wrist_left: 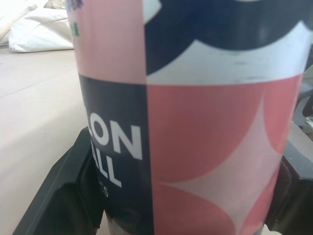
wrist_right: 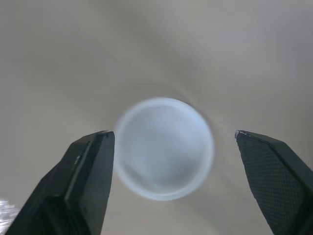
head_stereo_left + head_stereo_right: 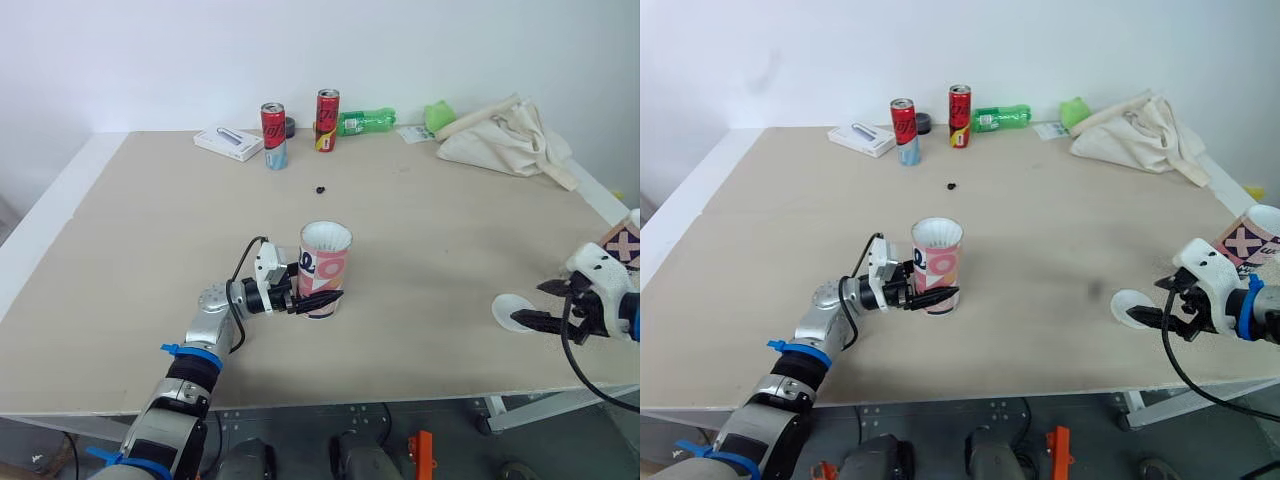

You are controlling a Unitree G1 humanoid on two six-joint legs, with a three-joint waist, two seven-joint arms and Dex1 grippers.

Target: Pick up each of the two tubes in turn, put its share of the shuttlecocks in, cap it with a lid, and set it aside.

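Midway, by my reckoning: my left tool (image 3: 320, 297) was clamped on the pink, navy and white cardboard tube (image 3: 325, 262), which stood upright near the middle of the pale wooden bench (image 3: 150, 250). My right tool (image 3: 540, 304) hung with its fingers spread wide to either side of the round white plastic lid (image 2: 165, 148), which lay flat near the bench's front right edge, not yet gripped. Capping this tube and setting it aside looked left to do. A second patterned cardboard tube (image 3: 622, 243) showed at the far right, cut off at the edge; where it rested was unclear. White showed at the first tube's mouth; whether that was shuttlecock feathers I could not tell.
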